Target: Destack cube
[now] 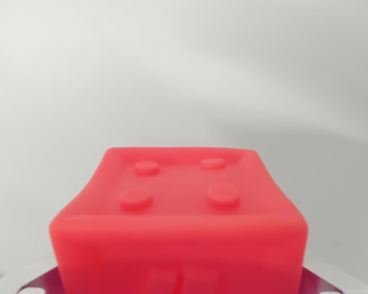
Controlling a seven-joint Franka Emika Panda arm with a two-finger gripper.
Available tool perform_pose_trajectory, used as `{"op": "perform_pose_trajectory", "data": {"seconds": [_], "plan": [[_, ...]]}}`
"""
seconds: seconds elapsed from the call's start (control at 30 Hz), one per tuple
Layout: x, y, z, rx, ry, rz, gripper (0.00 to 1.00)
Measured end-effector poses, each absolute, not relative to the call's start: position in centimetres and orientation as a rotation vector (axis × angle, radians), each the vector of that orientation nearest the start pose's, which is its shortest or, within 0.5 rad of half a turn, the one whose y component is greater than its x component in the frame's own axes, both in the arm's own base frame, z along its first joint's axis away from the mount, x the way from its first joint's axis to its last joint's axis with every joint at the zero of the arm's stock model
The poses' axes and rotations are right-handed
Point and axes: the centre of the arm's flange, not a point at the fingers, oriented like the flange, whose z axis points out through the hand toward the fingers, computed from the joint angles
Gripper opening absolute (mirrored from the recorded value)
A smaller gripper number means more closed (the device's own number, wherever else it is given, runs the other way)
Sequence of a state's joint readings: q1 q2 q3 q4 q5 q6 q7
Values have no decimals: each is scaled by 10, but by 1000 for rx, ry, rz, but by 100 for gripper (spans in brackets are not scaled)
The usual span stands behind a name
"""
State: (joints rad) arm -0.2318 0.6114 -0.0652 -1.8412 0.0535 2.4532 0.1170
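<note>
Red cube (181,226) fills the lower middle of the wrist view, very close to the lens, its near face blurred. Its top face has a raised rim and four round studs, two nearer and two farther. Under its bottom corners, at the frame's lower edge, a pale metallic part (334,286) shows left and right; these are the claw's finger tips. Behind lies a plain grey-white surface (184,73). The claw fingers are closed on the cube's two sides, holding it.

Plain test-bench or lab setting, bare pale grey surface (184,73), nothing domestic, place otherwise uncertain
</note>
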Motion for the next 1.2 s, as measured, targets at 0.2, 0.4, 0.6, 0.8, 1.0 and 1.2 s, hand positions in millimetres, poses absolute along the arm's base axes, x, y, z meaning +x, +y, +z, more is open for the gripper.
{"op": "perform_pose_trajectory", "data": {"seconds": [0.2, 0.4, 0.6, 0.8, 1.0, 1.2], "plan": [[625, -192, 191, -3078, 648, -3, 0], [624, -192, 171, -3081, 640, 10, 0], [625, -191, 153, -3083, 637, 11, 0], [624, -191, 139, -3084, 637, 10, 0], [624, -191, 127, -3083, 637, 10, 0], [625, -191, 120, -3083, 637, 10, 0]]}}
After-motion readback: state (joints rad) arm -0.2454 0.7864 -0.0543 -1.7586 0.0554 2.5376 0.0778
